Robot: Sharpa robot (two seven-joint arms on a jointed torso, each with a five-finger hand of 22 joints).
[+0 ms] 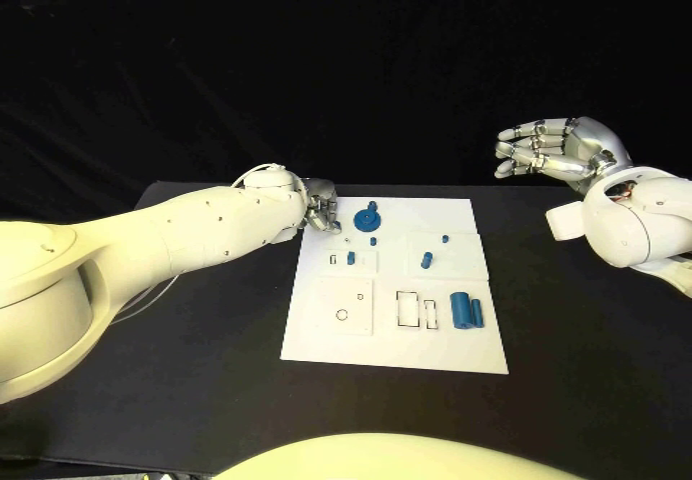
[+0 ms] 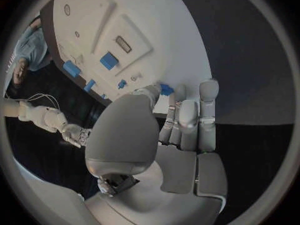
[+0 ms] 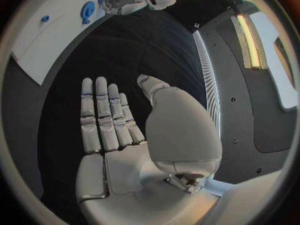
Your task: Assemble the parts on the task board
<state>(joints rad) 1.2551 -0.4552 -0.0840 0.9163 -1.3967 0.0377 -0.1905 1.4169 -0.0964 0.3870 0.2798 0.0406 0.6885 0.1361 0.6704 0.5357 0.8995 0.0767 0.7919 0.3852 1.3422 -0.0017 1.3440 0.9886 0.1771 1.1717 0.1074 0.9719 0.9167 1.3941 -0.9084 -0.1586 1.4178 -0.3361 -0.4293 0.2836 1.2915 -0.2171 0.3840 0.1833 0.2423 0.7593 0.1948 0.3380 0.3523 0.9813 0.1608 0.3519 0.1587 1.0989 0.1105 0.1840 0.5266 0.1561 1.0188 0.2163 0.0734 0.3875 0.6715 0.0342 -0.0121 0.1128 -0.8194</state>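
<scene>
The white task board (image 1: pixel 320 340) lies mid-table. My left hand (image 1: pixel 320 207) sits at the board's far left corner with its fingers curled. In the left wrist view a small blue part (image 2: pixel 165 89) is pinched between the thumb tip and a fingertip (image 2: pixel 179 93). A blue gear (image 1: pixel 366 215) stands on the board just beside that hand. Small blue pegs (image 1: pixel 427 261) stand further along the board, and two larger blue cylinders (image 1: pixel 467 311) lie near its right edge. My right hand (image 1: pixel 558 148) hangs high off the board's far right, its fingers apart and holding nothing.
Rectangular slots (image 1: pixel 408 309) and a round hole (image 1: pixel 342 314) mark the board's near half. Bare black table (image 1: pixel 202 340) surrounds the board on all sides. My left forearm (image 1: pixel 202 235) stretches across the table's left side.
</scene>
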